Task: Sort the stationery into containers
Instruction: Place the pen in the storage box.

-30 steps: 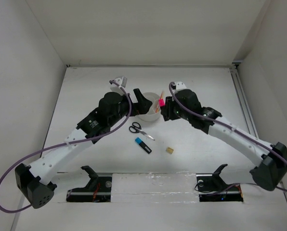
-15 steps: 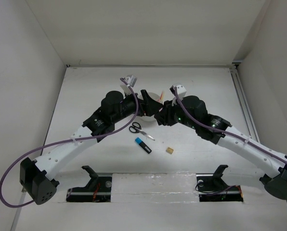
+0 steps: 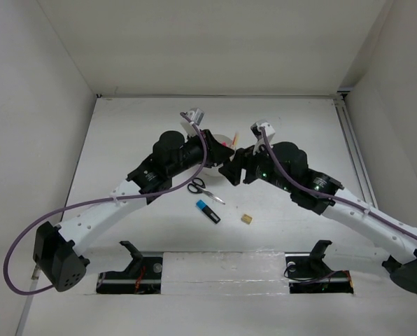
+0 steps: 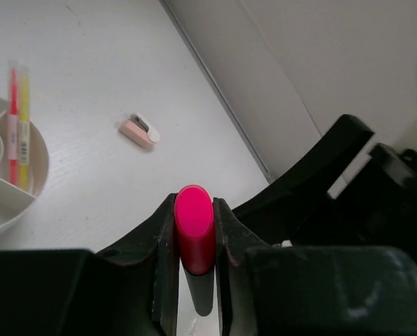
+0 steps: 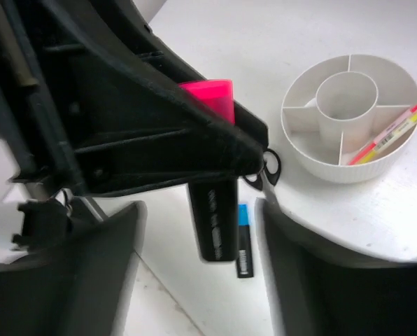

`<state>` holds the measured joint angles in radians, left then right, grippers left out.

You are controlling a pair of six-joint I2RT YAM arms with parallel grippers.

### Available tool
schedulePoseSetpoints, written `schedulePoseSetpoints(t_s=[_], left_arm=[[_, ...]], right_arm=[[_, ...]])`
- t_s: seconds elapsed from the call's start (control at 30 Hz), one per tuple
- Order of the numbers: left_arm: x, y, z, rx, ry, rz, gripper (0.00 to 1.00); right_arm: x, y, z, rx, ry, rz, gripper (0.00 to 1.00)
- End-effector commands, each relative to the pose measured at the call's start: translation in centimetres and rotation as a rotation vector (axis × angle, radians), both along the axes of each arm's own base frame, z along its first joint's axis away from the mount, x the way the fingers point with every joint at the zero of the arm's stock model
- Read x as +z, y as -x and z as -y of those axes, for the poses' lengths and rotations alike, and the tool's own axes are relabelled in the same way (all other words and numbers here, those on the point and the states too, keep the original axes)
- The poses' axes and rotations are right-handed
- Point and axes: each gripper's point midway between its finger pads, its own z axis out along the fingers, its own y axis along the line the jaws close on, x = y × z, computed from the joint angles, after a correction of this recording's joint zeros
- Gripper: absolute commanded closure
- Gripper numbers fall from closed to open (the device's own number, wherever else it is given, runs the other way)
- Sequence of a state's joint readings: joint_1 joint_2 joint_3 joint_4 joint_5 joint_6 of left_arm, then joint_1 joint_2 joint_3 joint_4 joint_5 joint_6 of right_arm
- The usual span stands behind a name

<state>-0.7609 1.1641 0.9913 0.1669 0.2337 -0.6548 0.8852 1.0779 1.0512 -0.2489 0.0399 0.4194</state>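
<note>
A robot lab cell: white worktop (image 3: 299, 133) boxed in by plain white panels (image 3: 215, 42), with a cabled left arm (image 3: 103, 210) and right arm (image 3: 355, 213) bolted on.

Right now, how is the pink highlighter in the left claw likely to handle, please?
The pink highlighter looks rigid, so it probably won't flex. Its smooth, flattened barrel might slip in the left claw, but likely wouldn't roll if laid down.

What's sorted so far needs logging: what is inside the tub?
A slim pink highlighter and a slim yellow one lie together in one compartment of the tub. The other compartments and centre cup look empty; the near wall hides part of their floors.
</note>
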Motion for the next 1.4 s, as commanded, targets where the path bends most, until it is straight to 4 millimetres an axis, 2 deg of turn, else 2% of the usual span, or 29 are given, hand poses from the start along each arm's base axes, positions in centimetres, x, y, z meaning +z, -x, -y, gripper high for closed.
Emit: schedulePoseSetpoints(t_s=[0.0, 0.03, 0.07, 0.1, 0.13, 0.17, 0.2, 0.23, 0.27, 0.3, 0.37, 0.4, 0.43, 0.47, 0.63, 0.67, 0.77, 0.87, 0.9, 1.07, 1.13, 1.17, 1.27, 1.37], left_arm=[[1.3, -1.9, -0.2, 0.051, -0.013, 0.095, 1.00], [1.8, -2.5, -0.5, 0.076, -0.031, 0.135, 1.00], [2.2, -4.1, -1.1, 0.165, -0.097, 0.213, 1.00], [2.7, -5.2, -1.9, 0.227, -0.119, 0.263, 1.00], [2.7, -5.8, -1.7, 0.253, -0.146, 0.306, 1.00], [3.4, -6.9, -2.5, 0.321, -0.165, 0.349, 1.00], [2.8, -7.9, -2.6, 0.345, -0.214, 0.388, 1.00], [4.0, -8.6, -2.4, 0.374, -0.183, 0.431, 1.00], [4.1, -9.7, -2.8, 0.401, -0.174, 0.439, 1.00], [3.8, -11.8, -3.2, 0.439, -0.177, 0.426, 1.00], [3.7, -13.7, -3.3, 0.509, -0.195, 0.413, 1.00], [5.0, -14.8, -3.6, 0.570, -0.185, 0.419, 1.00], [3.5, -16.1, -3.0, 0.584, -0.217, 0.398, 1.00], [3.0, -16.7, -2.8, 0.599, -0.235, 0.387, 1.00], [1.8, -20.1, -3.4, 0.758, -0.285, 0.367, 1.00], [1.4, -20.6, -2.6, 0.770, -0.300, 0.359, 1.00], [0.6, -21.6, -2.7, 0.837, -0.350, 0.341, 1.00], [-0.1, -21.5, -3.3, 0.861, -0.380, 0.308, 1.00], [0.1, -21.6, -4.2, 0.873, -0.380, 0.306, 1.00], [-2.0, -20.9, -5.7, 0.720, -0.406, 0.321, 1.00], [-3.2, -19.5, -6.2, 0.658, -0.422, 0.340, 1.00], [-3.0, -19.3, -6.4, 0.662, -0.415, 0.360, 1.00], [-4.5, -19.0, -7.3, 0.639, -0.453, 0.354, 1.00], [-5.1, -19.0, -8.2, 0.618, -0.434, 0.350, 1.00]], right_arm=[[5.0, -0.2, 0.3, -0.039, -0.124, 0.105, 0.26], [5.0, -0.2, 1.3, -0.076, -0.117, 0.109, 0.02], [4.0, -0.3, 2.4, -0.118, -0.083, 0.095, 0.00], [3.6, -1.1, 4.0, -0.209, -0.060, 0.104, 0.00], [2.9, -1.2, 4.9, -0.243, -0.041, 0.101, 0.00], [3.0, -0.8, 6.2, -0.268, -0.034, 0.104, 0.00], [2.8, -0.8, 7.0, -0.292, -0.020, 0.112, 0.00], [3.0, -0.5, 7.3, -0.292, -0.025, 0.115, 0.00], [3.1, 0.0, 8.0, -0.292, -0.033, 0.120, 0.00], [2.4, 0.3, 8.4, -0.292, -0.015, 0.109, 0.00], [2.5, 1.1, 9.3, -0.292, -0.021, 0.113, 0.00], [1.7, 1.4, 9.8, -0.291, 0.000, 0.101, 0.00], [1.5, 1.7, 10.1, -0.291, 0.002, 0.100, 0.00], [1.4, 1.9, 10.4, -0.291, 0.002, 0.100, 0.00], [1.1, 3.5, 11.7, -0.275, -0.033, 0.095, 0.00], [0.9, 3.6, 11.8, -0.277, -0.039, 0.089, 0.00], [0.8, 3.9, 11.8, -0.269, -0.050, 0.083, 0.00], [0.8, 4.0, 11.7, -0.260, -0.052, 0.081, 0.00], [0.8, 4.1, 11.6, -0.251, -0.053, 0.079, 0.00], [0.7, 4.2, 10.6, -0.210, -0.049, 0.076, 0.00], [0.9, 4.3, 10.4, -0.196, -0.052, 0.085, 0.00], [0.7, 4.4, 10.2, -0.184, -0.055, 0.083, 0.00], [0.9, 4.6, 9.9, -0.163, -0.059, 0.091, 0.00], [0.6, 4.5, 9.7, -0.151, -0.045, 0.091, 0.00]])
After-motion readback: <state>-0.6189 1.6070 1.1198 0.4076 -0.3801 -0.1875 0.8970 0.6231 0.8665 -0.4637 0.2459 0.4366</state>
